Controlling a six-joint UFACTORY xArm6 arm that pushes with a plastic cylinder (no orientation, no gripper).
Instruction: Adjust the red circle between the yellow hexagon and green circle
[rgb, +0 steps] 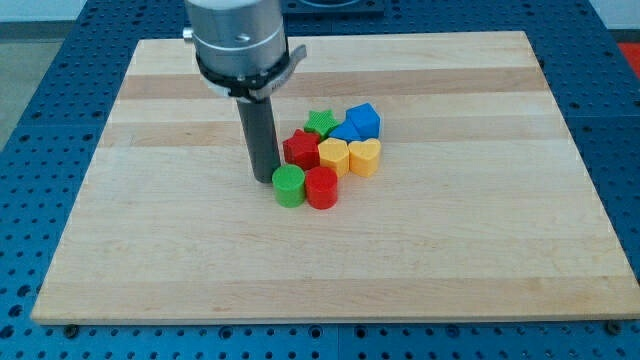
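The red circle (322, 187) stands just right of the green circle (289, 186), touching it. The yellow hexagon (333, 156) lies just above the red circle, close to it. My tip (264, 178) rests on the board just left of the green circle, close to it or touching, and left of the red star (300, 149).
A tight cluster sits around the hexagon: a yellow heart (365, 157) to its right, a green star (320, 122) above, a blue cube (364, 120) at the upper right and another blue block (343, 133) behind the hexagon. The wooden board (480, 240) lies on a blue perforated table.
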